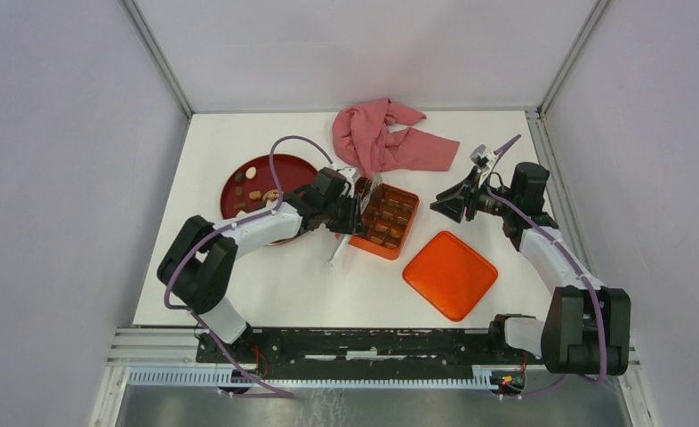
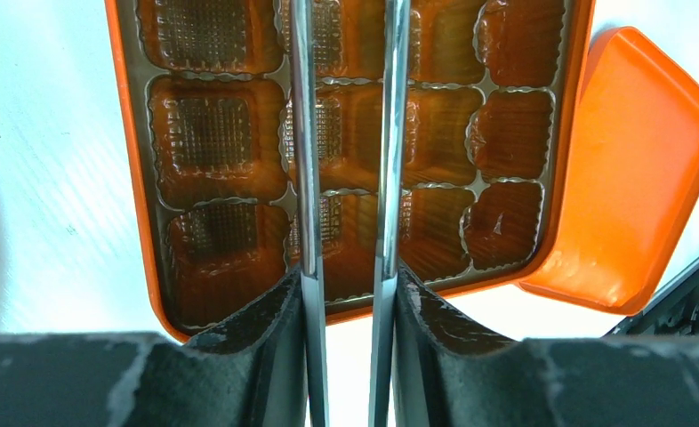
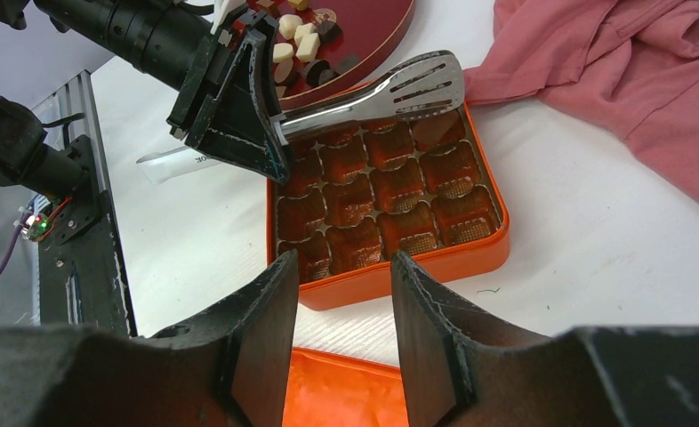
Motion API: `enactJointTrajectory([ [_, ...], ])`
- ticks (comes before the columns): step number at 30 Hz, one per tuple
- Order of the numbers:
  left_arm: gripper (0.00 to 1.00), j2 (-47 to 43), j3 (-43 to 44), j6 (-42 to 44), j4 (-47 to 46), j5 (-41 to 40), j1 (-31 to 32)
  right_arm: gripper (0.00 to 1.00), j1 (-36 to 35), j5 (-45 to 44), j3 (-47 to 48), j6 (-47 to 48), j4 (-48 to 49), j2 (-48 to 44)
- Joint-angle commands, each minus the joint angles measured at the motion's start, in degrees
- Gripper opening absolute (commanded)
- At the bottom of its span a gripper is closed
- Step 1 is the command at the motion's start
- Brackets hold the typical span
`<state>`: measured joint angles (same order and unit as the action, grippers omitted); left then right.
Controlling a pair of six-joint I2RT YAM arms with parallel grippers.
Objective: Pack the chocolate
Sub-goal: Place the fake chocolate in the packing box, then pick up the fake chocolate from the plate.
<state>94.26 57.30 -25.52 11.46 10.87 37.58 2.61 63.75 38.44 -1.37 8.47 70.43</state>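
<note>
Our left gripper (image 2: 347, 298) holds tongs (image 3: 390, 89) — blades apart (seemingly empty) — over the tin (image 3: 390, 276); next we must pinch a chocolate (image 3: 282, 52).

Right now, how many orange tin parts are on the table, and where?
2. The gridded tin sits centrally in the top view, beneath the tips of the tongs. The flat lid lies apart from it, lower right in that view. None appears hidden.
</note>
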Motion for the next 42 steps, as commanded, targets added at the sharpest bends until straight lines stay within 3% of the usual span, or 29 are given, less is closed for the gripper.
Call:
enactJointTrajectory([
  [1,0.4,-0.07,2.8,3.0,-1.02,-1.2,0.58,0.48,-0.21,-0.2,2.26,0.86,0.84,-1.12],
  [11,0.4,-0.77,3.16,2.96,-0.41,-1.96,0.68,0.49,-0.23,-0.17,2.26,0.88,0.79,-1.17],
  [20,0.36,-8.05,4.73,0.56,2.61,-0.87,0.33,0.48,-0.19,-0.16,2.34,0.85,0.84,-1.26],
  [26,0.36,-12.97,8.72,2.93,15.41,-3.07,-3.42,0.48,-0.07,-0.06,2.33,0.87,0.76,-1.52],
  [34,0.37,-17.22,13.96,9.92,38.54,-10.17,-15.89,0.48,0.02,0.4,2.35,0.9,0.84,-1.48],
  [38,0.38,-16.63,14.31,11.09,44.04,-14.37,-16.95,0.48,0.02,0.37,2.3,0.89,0.76,-1.52],
  [42,0.38,-16.23,13.41,10.81,45.3,-12.45,-16.96,0.48,0.02,0.37,2.3,0.88,0.91,-1.37],
])
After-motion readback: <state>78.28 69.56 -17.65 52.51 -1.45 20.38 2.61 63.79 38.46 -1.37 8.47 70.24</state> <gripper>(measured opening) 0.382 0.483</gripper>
